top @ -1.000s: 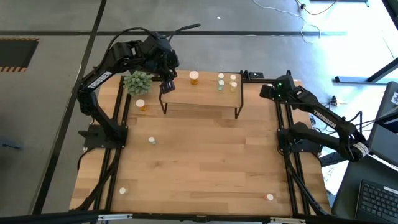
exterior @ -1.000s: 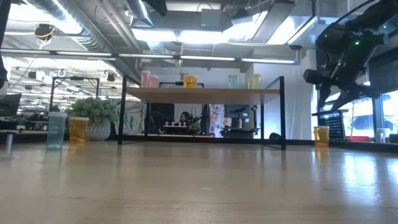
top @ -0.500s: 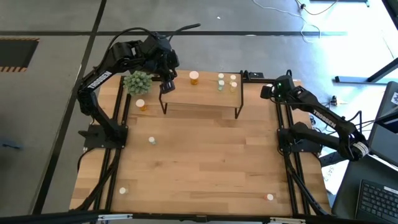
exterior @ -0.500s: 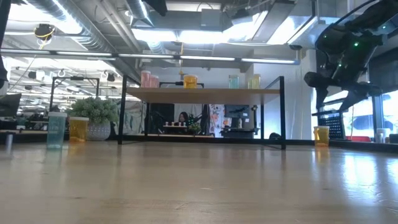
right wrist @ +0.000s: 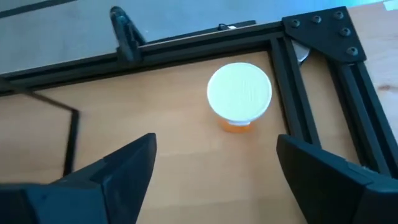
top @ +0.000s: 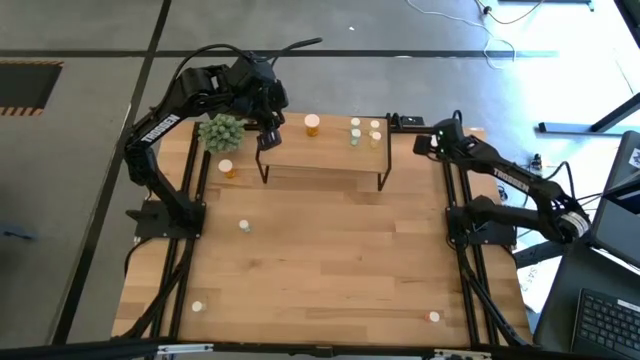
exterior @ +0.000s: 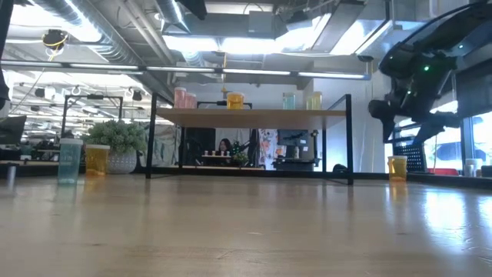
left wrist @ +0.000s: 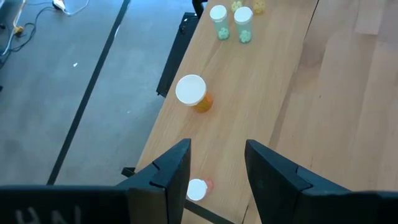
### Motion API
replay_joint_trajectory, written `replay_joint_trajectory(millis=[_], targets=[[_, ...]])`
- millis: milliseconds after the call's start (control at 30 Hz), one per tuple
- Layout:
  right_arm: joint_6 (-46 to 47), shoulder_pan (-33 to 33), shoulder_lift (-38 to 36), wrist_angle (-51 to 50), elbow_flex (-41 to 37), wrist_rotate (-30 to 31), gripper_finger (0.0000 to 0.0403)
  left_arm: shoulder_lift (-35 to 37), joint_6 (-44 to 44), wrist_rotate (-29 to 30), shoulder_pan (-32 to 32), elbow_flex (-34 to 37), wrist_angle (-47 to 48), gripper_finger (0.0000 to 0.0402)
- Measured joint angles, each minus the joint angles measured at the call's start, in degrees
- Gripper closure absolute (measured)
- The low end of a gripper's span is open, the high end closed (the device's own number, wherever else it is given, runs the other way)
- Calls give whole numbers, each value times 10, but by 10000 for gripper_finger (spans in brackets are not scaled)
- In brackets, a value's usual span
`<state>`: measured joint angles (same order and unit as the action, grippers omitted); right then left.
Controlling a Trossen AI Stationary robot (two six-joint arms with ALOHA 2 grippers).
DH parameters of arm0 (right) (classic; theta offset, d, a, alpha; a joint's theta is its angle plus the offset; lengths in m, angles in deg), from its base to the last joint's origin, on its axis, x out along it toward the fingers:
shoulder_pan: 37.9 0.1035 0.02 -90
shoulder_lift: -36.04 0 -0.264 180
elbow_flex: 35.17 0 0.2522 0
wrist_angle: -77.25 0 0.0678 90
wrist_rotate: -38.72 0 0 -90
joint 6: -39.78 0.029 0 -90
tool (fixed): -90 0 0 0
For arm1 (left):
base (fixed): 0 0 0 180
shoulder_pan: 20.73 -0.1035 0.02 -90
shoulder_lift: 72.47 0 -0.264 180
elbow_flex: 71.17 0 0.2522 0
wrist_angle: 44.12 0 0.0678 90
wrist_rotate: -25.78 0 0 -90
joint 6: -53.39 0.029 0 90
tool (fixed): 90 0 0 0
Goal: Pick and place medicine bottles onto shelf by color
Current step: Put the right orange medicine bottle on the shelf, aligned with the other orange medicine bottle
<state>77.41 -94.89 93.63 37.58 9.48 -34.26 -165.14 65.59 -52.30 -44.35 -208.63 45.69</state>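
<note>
Two right fingers (right wrist: 348, 171) spread wide above an orange bottle (right wrist: 239, 98) in the bench's far right corner. Could clip the cap and topple it. Left fingers (left wrist: 273, 180) half-open, empty, over the shelf (top: 320, 150).

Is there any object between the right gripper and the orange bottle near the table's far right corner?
Nothing visible stands between them. The right gripper hangs open above the orange bottle, which stands alone on bare wood beside the black corner frame. The shelf lies farther to the left.
</note>
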Motion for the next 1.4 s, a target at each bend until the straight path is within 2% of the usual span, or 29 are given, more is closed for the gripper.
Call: replay_joint_trajectory(millis=[200, 367, 567, 867, 1233, 1400], targets=[[31, 0, 53, 34, 0, 13, 69, 0, 0, 0, 0, 0, 0, 255], [60, 0, 88, 30, 0, 52, 69, 0, 0, 0, 0, 0, 0, 255], [96, 0, 119, 42, 0, 56, 69, 0, 0, 0, 0, 0, 0, 255], [163, 3, 130, 63, 0, 98, 70, 0, 0, 0, 0, 0, -1, 255], [174, 3, 132, 55, 0, 108, 126, 0, 0, 0, 0, 0, -1, 255], [174, 3, 132, 52, 0, 108, 131, 0, 0, 0, 0, 0, -1, 255]])
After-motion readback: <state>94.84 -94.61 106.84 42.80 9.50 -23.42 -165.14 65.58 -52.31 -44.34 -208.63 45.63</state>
